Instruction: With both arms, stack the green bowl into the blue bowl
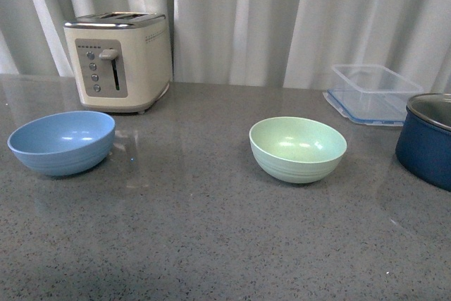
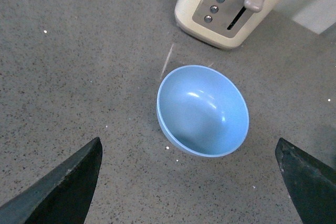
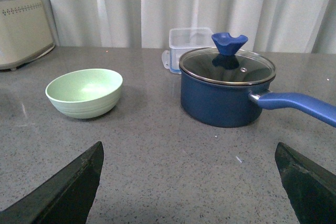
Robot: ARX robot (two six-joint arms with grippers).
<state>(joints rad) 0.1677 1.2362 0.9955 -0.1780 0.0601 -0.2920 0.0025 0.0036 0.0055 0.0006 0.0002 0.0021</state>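
The green bowl (image 1: 298, 148) stands upright on the grey counter right of centre; it also shows in the right wrist view (image 3: 84, 92). The blue bowl (image 1: 62, 142) stands upright at the left, in front of the toaster; it also shows in the left wrist view (image 2: 202, 110). Neither arm shows in the front view. My left gripper (image 2: 191, 182) is open and empty, above the counter with the blue bowl just beyond its fingertips. My right gripper (image 3: 191, 182) is open and empty, low over the counter, with the green bowl ahead and to one side.
A cream toaster (image 1: 120, 60) stands at the back left. A clear plastic container (image 1: 372, 93) sits at the back right. A dark navy pot (image 1: 428, 139) stands at the right edge; in the right wrist view it has a glass lid and a blue handle (image 3: 299, 104). White curtains hang behind.
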